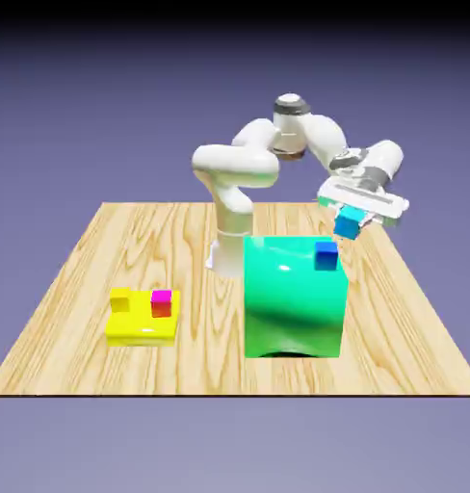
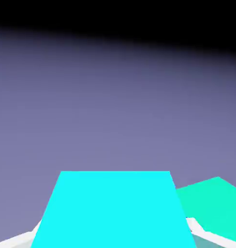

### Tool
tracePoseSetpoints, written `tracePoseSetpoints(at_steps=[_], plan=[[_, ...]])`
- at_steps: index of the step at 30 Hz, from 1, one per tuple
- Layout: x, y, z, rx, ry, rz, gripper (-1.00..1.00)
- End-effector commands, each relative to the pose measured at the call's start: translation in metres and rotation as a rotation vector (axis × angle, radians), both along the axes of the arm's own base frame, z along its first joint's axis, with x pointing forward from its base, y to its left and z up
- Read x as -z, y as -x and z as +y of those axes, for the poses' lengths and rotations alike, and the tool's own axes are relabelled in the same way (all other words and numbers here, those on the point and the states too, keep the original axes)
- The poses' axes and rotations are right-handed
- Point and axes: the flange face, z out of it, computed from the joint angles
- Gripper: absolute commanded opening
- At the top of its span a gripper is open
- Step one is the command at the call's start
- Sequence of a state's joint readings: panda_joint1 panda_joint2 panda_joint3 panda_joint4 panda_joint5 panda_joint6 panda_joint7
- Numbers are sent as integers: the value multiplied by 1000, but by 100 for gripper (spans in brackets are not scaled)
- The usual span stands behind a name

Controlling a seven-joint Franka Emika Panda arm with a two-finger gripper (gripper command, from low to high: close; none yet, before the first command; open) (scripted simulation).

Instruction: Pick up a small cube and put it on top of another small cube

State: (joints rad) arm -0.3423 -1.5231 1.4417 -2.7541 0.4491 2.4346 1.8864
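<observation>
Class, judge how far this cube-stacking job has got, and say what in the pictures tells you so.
Already done: the pick-up, it seems, as the cyan cube sits between the jaws, raised off the table. In hand: that cube, tilted. Left: setting it on another small cube; the blue and magenta-and-red ones both have bare tops.

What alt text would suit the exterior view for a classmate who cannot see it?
A white robot arm's claw grips a small cyan cube above a wooden table, near a small dark-blue cube on a big green curved block.
</observation>
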Motion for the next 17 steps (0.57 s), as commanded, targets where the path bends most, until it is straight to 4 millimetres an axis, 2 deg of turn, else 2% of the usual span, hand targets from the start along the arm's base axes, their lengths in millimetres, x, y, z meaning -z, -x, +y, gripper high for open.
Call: tracePoseSetpoints(at_steps=[1, 8, 9, 11, 17], plan=[[0, 0, 0, 1, 0, 0, -100], [38, -39, -26, 1, 1, 0, -100], [38, -39, -26, 1, 1, 0, 100], [31, -35, -22, 7, 6, -6, 100], [0, 0, 0, 1, 0, 0, 100]])
